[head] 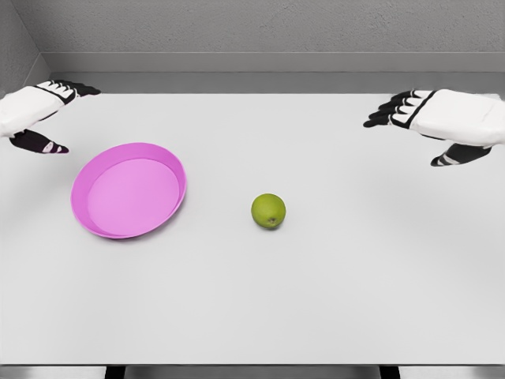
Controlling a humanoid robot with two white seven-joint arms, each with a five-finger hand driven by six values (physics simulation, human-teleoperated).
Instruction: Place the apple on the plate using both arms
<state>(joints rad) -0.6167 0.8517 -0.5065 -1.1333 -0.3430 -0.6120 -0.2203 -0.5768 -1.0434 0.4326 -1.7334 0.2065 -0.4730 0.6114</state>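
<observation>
While our left hand (pixel 35 114) and right hand (pixel 442 122) hover spread near the white table's (pixel 331 300) far corners, we judge reaching for the mid-table round green apple (pixel 268 211) comes next, beside the shallow pink plastic plate (pixel 129 190).

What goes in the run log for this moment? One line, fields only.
apple: on table, untouched | plate: empty, left of apple | left hand: open, far left | right hand: open, far right
</observation>
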